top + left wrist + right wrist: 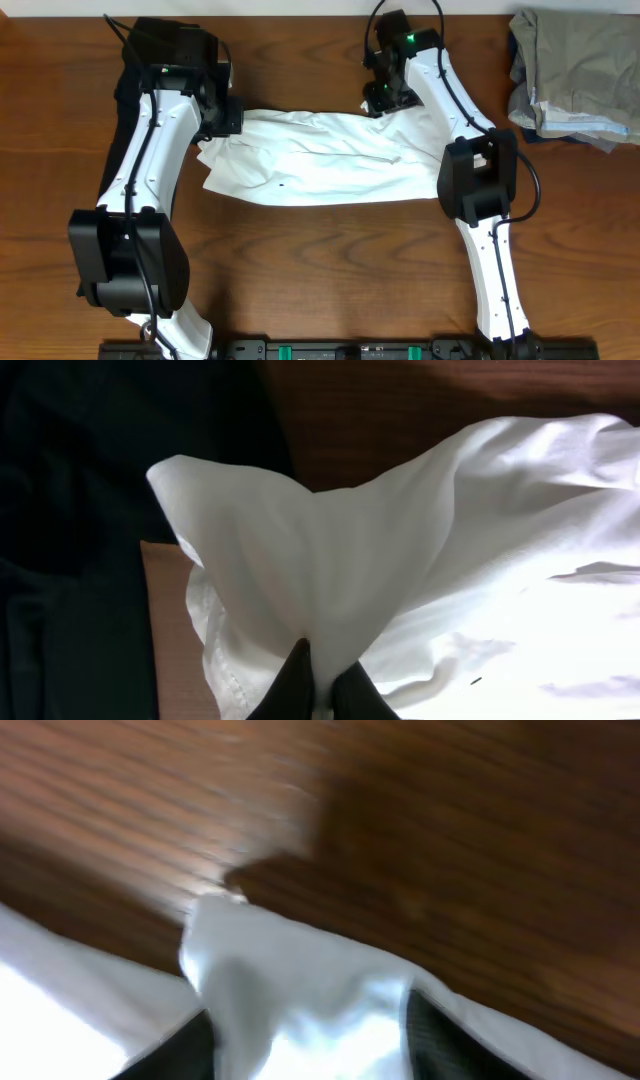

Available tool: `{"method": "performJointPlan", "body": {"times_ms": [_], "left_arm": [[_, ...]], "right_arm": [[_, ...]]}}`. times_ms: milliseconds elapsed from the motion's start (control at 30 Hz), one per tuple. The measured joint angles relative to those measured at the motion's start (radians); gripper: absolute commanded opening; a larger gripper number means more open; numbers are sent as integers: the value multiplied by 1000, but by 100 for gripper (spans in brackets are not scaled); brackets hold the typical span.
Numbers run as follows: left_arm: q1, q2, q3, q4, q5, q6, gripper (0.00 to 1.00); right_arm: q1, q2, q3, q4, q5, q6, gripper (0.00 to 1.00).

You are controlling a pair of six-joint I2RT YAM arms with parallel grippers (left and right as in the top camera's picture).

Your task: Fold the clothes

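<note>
Nearest the left wrist lens, the left gripper (325,698) is clenching a gathered peak of the white cotton shirt (320,160), its two dark fingertips pressing together with the cloth fanning out above them toward twelve o'clock; beyond that peak the brown wooden table (330,260) is showing, and at nine o'clock a black fabric garment (60,510) is lying in shadow.

In the right wrist view, the right gripper (310,1050) is flanking a raised fold of the same shirt, one dark finger on each side; the picture is blurring badly, so I cannot tell whether it is clamping or merely straddling the cloth.

From overhead, the shirt is lying stretched across the table's centre, the left gripper sitting at its ten o'clock corner and the right one at its one o'clock edge; farther off, at the table's two o'clock corner, a rumpled pile of grey-green clothes (575,75) is waiting.

Judging by this, the far edge is being taken up for a fold; the next move is calling for both arms carrying it toward six o'clock together, evenly.

Only the overhead is showing the full layout and the pile; only the left wrist is showing the pinch itself.
</note>
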Motion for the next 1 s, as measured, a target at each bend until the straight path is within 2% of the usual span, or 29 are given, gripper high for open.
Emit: {"method": "performJointPlan", "body": {"times_ms": [100, 233, 400, 600, 733, 1000], "left_arm": [[0, 0, 0, 0, 0, 0, 6], [0, 0, 0, 0, 0, 0, 6], [0, 0, 0, -2, -1, 0, 6], [0, 0, 2, -58, -15, 0, 6], [1, 0, 5, -132, -15, 0, 6], [2, 0, 5, -251, -15, -12, 6]], "right_arm": [[-2, 0, -5, 17, 29, 9, 16], [-5, 0, 8, -1, 44, 16, 8], [-16, 1, 165, -168, 53, 17, 5], [-21, -4, 362, -485, 51, 32, 1], [-21, -16, 331, -502, 6, 51, 1], [-18, -18, 80, -503, -7, 113, 2]]}}
